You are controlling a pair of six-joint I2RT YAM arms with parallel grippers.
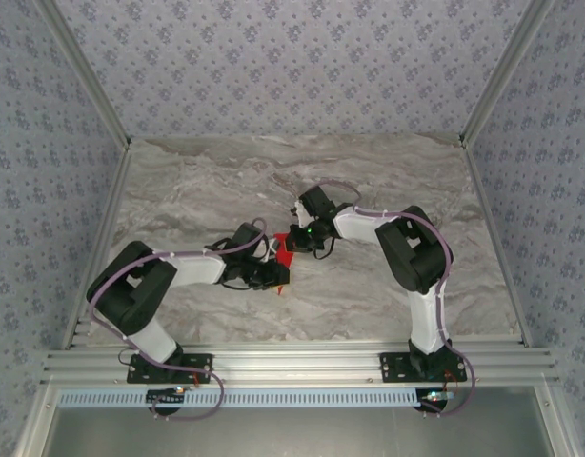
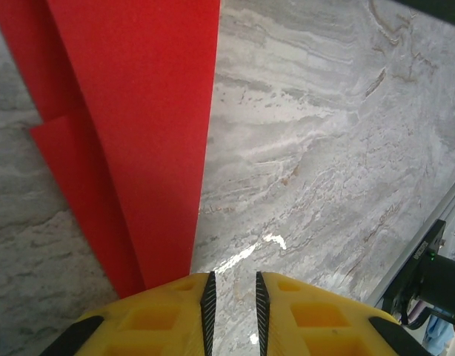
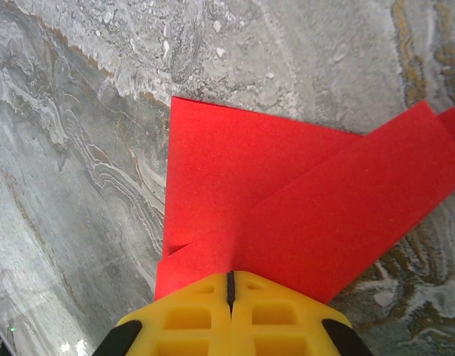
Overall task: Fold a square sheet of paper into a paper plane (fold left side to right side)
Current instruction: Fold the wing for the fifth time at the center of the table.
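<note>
Looking down from the top external view, the sheet of paper point(image 1: 285, 255) lies near the middle of the table point(image 1: 388, 181), a small red patch between the two wrists. The left pincer point(image 1: 278, 276) sits at its near side and the right pincer point(image 1: 307, 238) at its far right side, so both arms are about equally close. The arms cover most of the paper, so its outline cannot be read here. Bare table stretches on every side, well clear of the frame rails.

From the left wrist, the sheet point(image 2: 138, 111) is a long, layered band running away from the camera, its long axis leaning slightly left. Its straight right edge ends just left of the left pincer point(image 2: 234, 285), whose jaws stand narrowly apart with only table between them, so it holds nothing. To that pincer's right is open marble.

From the right wrist, the right pincer point(image 3: 230, 282) is pressed together, its tips over the near edge of the paper where a diagonal flap crosses a flatter layer. Whether it pinches the flap or merely bears down on it I cannot tell. The flap's long axis runs up to the right. Bare table lies to the left and beyond, room enough, I judge, for a sideways fold.
</note>
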